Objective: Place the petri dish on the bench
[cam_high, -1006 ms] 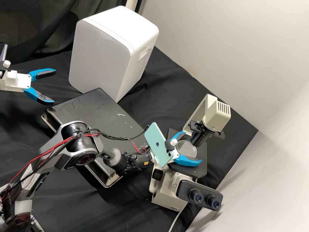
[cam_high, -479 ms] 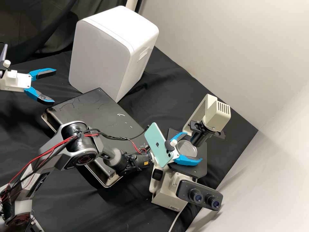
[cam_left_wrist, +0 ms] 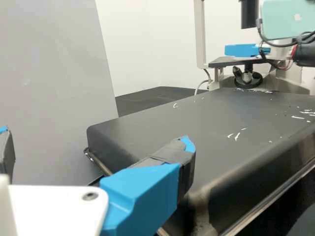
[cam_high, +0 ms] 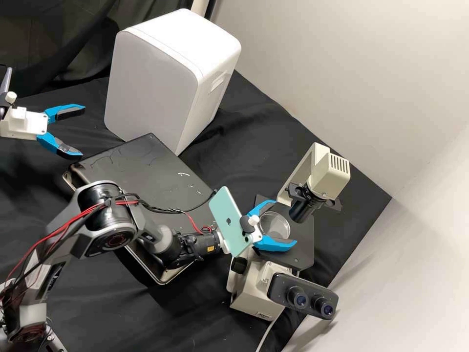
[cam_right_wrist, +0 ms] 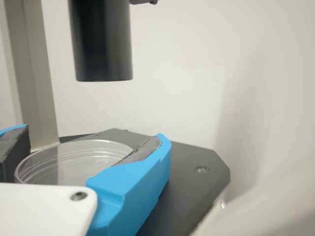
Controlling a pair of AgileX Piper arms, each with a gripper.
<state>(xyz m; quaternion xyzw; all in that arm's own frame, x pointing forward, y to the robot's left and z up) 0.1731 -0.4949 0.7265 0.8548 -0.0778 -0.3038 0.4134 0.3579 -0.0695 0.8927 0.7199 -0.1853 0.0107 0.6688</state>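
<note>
Nearest, at the counter's (cam_high: 254, 122) near corner by the white wall, stands the microscope (cam_high: 251, 288), a cream, boxy body with two black eyepieces of hard moulded plastic. Its stage (cam_high: 300, 247) is a flat, matte black plate with clipped corners. On that stage sits the petri dish (cam_right_wrist: 69, 155), a shallow round of clear, thin-walled plastic, smooth and probably slippery. The right tool (cam_high: 282, 222) is clenched on the petri dish, with one bright blue finger against each side of its wall and the dark pads facing inward. A black cylindrical lens tube (cam_right_wrist: 101, 39) hangs just above the dish.

The task looks no more than begun. The grasp seems made, but the dish has not left the stage. Drawing it out from under the tube, carrying it off and setting it down on the counter's cloth are all left.

Farther back, toward the counter's middle, lies a black tray (cam_high: 141, 171), glossy and round-cornered, with a thin metal rim and white scratches. By its far corner, near the counter's left edge, the left tool (cam_high: 81, 130) hangs released, fingers spread wide and holding nothing. Toward the counter's far edge stands a white box (cam_high: 171, 73) of smooth matte plastic with rounded edges. The counter itself is draped in black, wrinkled cloth
</note>
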